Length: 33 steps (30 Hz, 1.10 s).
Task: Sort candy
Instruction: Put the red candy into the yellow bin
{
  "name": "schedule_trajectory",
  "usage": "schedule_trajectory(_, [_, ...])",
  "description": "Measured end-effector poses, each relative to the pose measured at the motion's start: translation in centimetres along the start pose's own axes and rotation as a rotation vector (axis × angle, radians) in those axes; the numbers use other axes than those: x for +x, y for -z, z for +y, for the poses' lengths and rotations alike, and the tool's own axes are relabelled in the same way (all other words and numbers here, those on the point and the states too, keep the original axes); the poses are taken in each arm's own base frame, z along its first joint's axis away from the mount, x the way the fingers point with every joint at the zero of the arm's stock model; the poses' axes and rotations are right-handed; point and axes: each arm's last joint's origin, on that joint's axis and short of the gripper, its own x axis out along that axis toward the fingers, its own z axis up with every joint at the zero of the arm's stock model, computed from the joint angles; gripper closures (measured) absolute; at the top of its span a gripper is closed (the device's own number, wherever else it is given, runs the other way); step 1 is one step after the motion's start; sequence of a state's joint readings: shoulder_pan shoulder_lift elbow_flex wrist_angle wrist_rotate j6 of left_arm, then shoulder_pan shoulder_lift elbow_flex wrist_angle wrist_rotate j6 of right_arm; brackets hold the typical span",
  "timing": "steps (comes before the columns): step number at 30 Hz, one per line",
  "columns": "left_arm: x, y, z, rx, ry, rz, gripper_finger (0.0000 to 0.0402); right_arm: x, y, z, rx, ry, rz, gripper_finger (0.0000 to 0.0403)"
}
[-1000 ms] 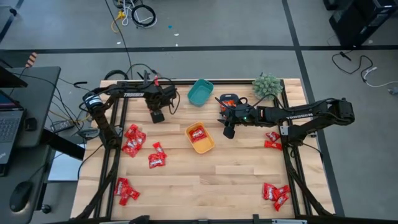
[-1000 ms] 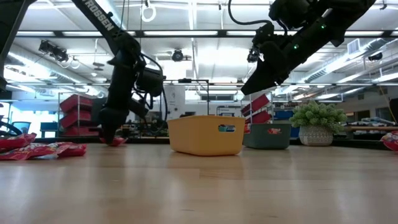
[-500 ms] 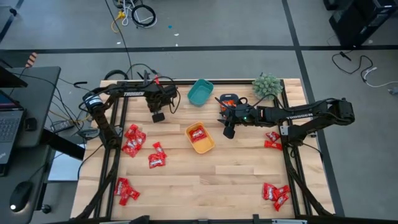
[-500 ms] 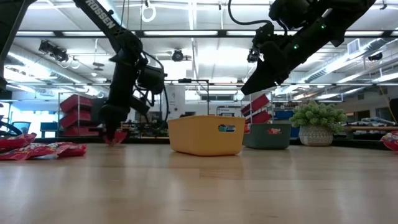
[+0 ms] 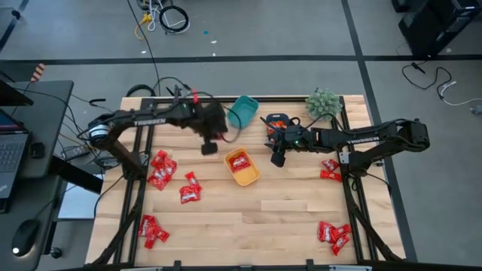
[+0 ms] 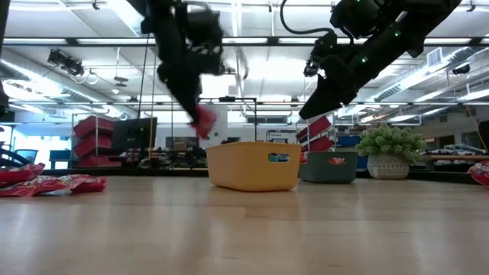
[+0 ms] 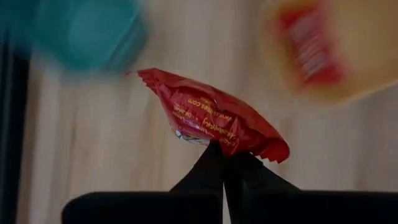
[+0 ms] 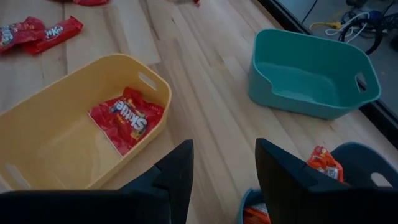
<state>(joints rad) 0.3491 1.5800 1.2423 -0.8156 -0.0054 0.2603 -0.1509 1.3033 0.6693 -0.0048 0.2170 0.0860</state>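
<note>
Above the worktop, upper middle of the high frame, my left hand had just pinched shut on a red candy and lifted it toward the yellow bin, so the rest of the carry and the drop remained.

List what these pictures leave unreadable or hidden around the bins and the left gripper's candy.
- Held candy: the left gripper, shut on it, covers one edge in the left wrist view; motion blur smears it in the low view.
- Yellow bin: its wall hides the contents in the low view.
- Teal bin: blurred and cut off by the frame edge in the left wrist view.
- Third bin: the right gripper covers part of it in the right wrist view.
</note>
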Motion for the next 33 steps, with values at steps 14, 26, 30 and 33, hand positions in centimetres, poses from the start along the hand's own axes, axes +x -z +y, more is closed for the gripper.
schedule_trajectory(14, [2.3, -4.3, -10.2, 0.450, 0.057, -0.263, 0.0401, 0.0, -0.1, 0.0, 0.004, 0.001, -0.013, 0.0245])
schedule_trajectory(26, [5.9, -4.1, -10.8, 0.519, 0.074, -0.166, 0.0401, 0.0, -0.1, 0.0, 0.003, 0.001, -0.012, 0.0245])
schedule_trajectory(30, [6.5, -3.9, -11.1, 0.517, 0.112, -0.148, 0.0401, 0.0, -0.1, 0.0, 0.003, 0.001, -0.012, 0.0245])
schedule_trajectory(33, [6.8, -3.8, -11.5, 0.525, 0.128, -0.142, 0.0401, 0.0, -0.1, 0.0, 0.003, 0.001, -0.012, 0.0245])
